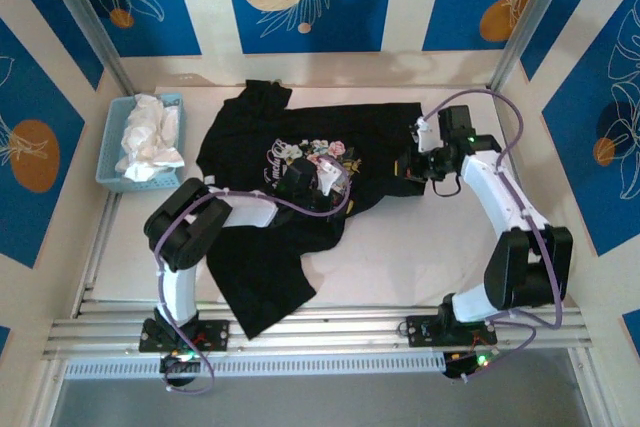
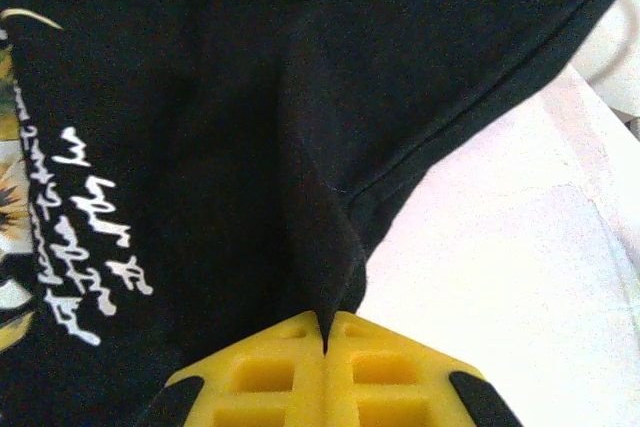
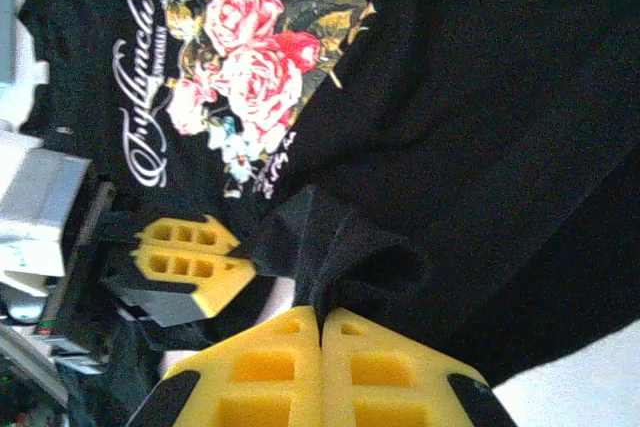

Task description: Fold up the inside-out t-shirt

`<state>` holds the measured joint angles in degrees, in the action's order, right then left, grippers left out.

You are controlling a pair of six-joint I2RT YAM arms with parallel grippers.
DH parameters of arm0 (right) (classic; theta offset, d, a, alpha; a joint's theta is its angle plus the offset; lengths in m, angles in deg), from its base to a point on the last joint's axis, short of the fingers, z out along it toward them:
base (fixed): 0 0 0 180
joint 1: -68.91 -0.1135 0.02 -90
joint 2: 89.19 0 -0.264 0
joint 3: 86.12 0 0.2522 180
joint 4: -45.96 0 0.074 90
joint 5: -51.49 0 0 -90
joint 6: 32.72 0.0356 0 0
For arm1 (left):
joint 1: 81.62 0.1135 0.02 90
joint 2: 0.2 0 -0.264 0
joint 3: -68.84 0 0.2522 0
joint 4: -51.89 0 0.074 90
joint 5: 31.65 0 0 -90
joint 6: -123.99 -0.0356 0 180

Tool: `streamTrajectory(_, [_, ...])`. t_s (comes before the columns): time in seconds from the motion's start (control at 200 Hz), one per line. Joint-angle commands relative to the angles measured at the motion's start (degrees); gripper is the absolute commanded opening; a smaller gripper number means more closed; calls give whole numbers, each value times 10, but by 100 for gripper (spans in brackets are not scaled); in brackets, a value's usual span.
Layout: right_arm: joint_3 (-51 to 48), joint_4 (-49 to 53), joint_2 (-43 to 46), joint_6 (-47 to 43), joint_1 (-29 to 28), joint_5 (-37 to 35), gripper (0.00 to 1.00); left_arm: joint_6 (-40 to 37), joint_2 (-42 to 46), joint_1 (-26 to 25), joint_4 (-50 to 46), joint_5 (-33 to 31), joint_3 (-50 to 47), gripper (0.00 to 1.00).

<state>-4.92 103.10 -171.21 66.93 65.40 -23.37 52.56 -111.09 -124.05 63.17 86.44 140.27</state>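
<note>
Top view: t-shirt (image 1: 260,277) rumpled across the mid-tabletop (image 1: 400,247), no fold made, all folding left to do. Left wrist: left fingers (image 2: 270,372) pinched together on a cloth peak by the hem. Right wrist: right fingers (image 3: 385,372) clamped on a cloth ridge below the rose print (image 3: 250,57), a detail too small from above

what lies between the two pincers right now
A raised fold of the black cloth t-shirt, running from the left pincer to the right pincer, as the right wrist view shows.
</note>
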Motion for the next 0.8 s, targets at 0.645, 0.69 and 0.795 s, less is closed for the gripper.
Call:
streamTrajectory(0.645, [-105, -174, 67, 138, 97, -38, 0, 19, 422, 32, -383, -322, -223, 67])
streamTrajectory(0.69, [-106, -178, 62, 139, 94, -40, 0, 28, 424, 54, -394, -312, -225, 68])
streamTrajectory(0.795, [-102, -182, 54, 134, 93, -43, 0, 39, 387, 99, -371, -275, -208, 68])
